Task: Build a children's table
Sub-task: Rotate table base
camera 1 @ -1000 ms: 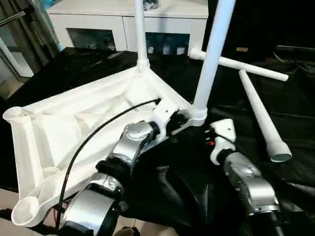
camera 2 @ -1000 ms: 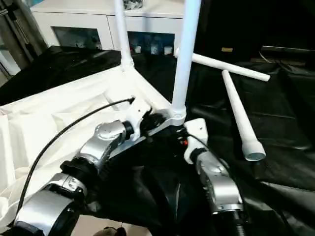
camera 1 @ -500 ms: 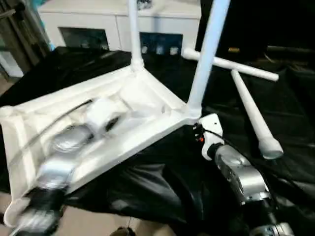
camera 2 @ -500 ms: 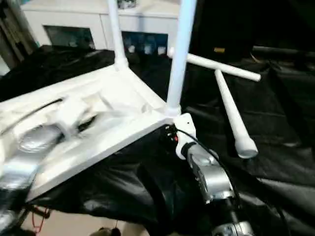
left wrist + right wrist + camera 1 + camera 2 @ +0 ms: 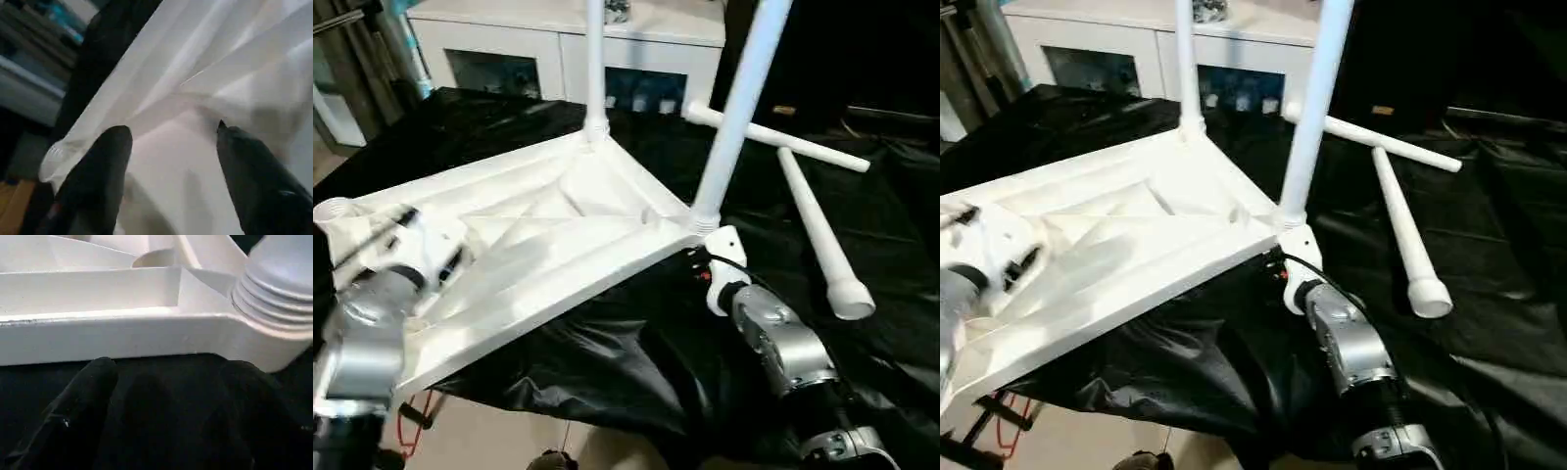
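1. Tabletop (image 5: 558,235) lies upside down on the black cloth (image 5: 636,362), ribs up, overhanging the cloth's near-left edge.
2. Two legs stand in its sockets: one (image 5: 595,69) at the far corner, one (image 5: 739,108) at the right corner.
3. Two loose legs (image 5: 818,230) lie on the cloth toward its far right.
4. Left gripper (image 5: 171,161) hovers over the tabletop's left end, fingers (image 5: 102,166) spread wide, holding nothing.
5. Right gripper (image 5: 166,382) sits just below the right corner socket (image 5: 274,308), jaws wide, empty.
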